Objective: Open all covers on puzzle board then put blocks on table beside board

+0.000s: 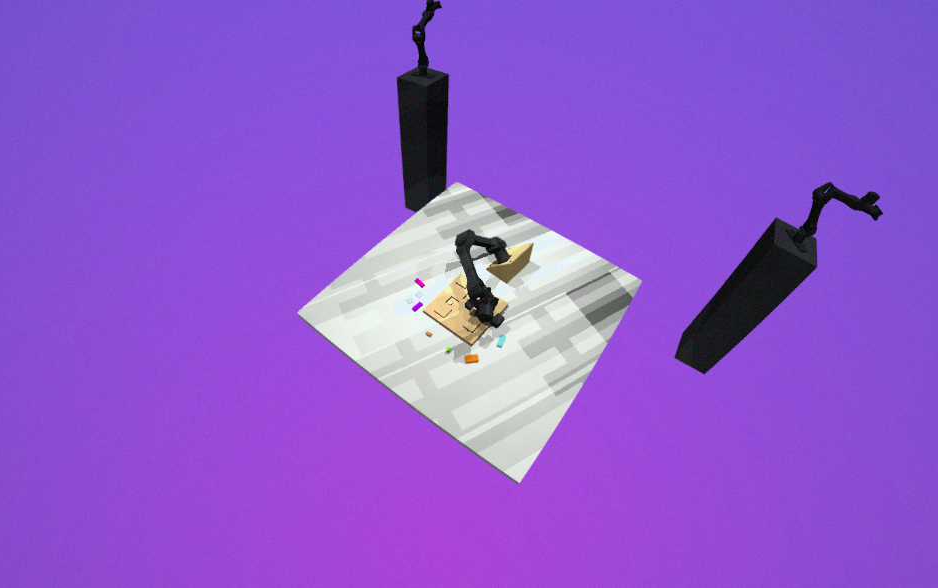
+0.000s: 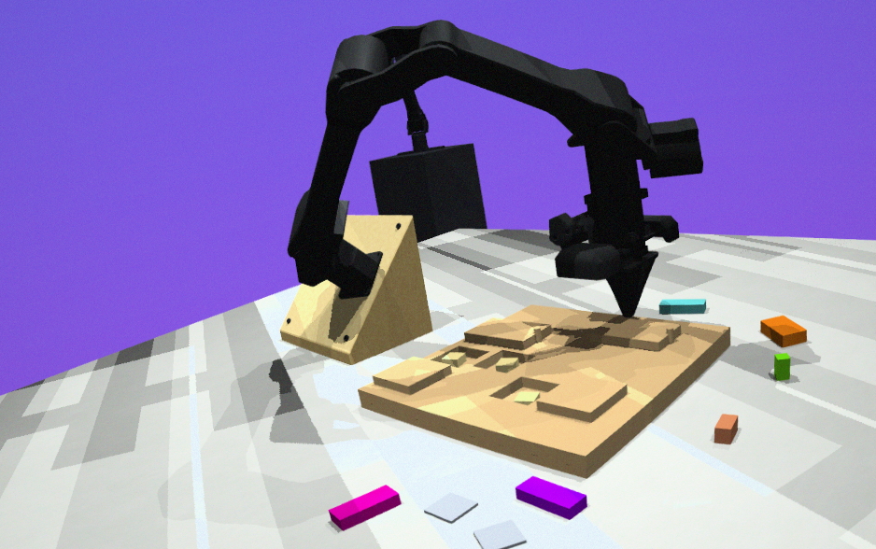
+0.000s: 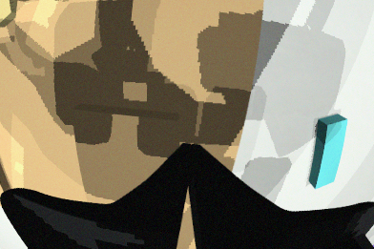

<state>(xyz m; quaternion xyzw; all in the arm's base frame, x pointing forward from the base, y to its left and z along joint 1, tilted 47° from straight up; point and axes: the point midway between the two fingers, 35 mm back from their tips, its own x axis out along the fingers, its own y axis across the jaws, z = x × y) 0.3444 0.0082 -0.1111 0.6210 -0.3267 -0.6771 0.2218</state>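
The wooden puzzle board point(image 1: 467, 335) point(image 2: 659, 372) point(image 3: 191, 40) lies flat. Three pale yellow blocks sit in uncovered wells: a left block point(image 2: 454, 357), a middle block point(image 2: 506, 363) and a front block point(image 2: 527, 397). The front-left cover point(image 2: 411, 374) and front-right cover point(image 2: 581, 399) stand beside wells. The back-left cover point(image 2: 504, 333) and back-right cover point(image 2: 636, 335) each have a small knob at one corner; no well shows beside the back-right one. My gripper point(image 2: 627, 315) point(image 3: 190, 151) is shut and empty, tips low near the board's far edge, behind the back-right cover in the exterior view.
Around the board lie a cyan bar point(image 2: 682, 306) point(image 3: 330, 152), an orange block point(image 2: 783, 330), a green block point(image 2: 781, 366), a brown block point(image 2: 725, 429), a purple bar point(image 2: 550, 498), a magenta bar point(image 2: 364, 507) and two grey tiles. The arm's wooden wedge base point(image 2: 393, 300) stands behind.
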